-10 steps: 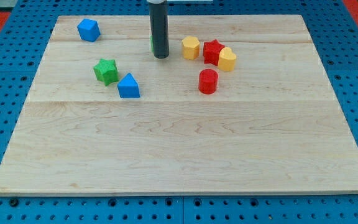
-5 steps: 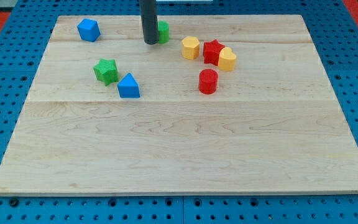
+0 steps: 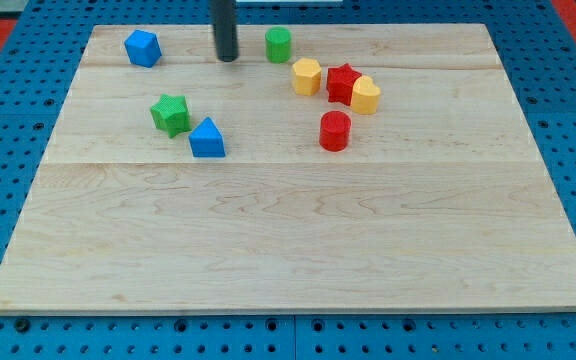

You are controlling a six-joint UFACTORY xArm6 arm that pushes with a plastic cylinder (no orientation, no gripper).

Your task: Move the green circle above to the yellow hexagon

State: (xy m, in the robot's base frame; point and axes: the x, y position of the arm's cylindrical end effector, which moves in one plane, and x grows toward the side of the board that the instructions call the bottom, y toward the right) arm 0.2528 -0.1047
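The green circle [image 3: 278, 45] stands near the top edge of the wooden board [image 3: 288, 230], up and left of the yellow hexagon [image 3: 307, 76], a small gap apart. My tip [image 3: 227, 58] is down on the board to the left of the green circle, clear of it, with a gap between them. The rod rises out of the view's top.
A red star [image 3: 343, 82] stands just right of the yellow hexagon, with a yellow heart-like block [image 3: 366, 96] beside it. A red cylinder [image 3: 335, 131] sits below them. A blue block [image 3: 142, 48] is at top left. A green star [image 3: 171, 114] and a blue triangle [image 3: 207, 139] sit at mid-left.
My tip has moved up and to the left, from in front of the green circle to its left. The green circle, hidden before, now shows fully.
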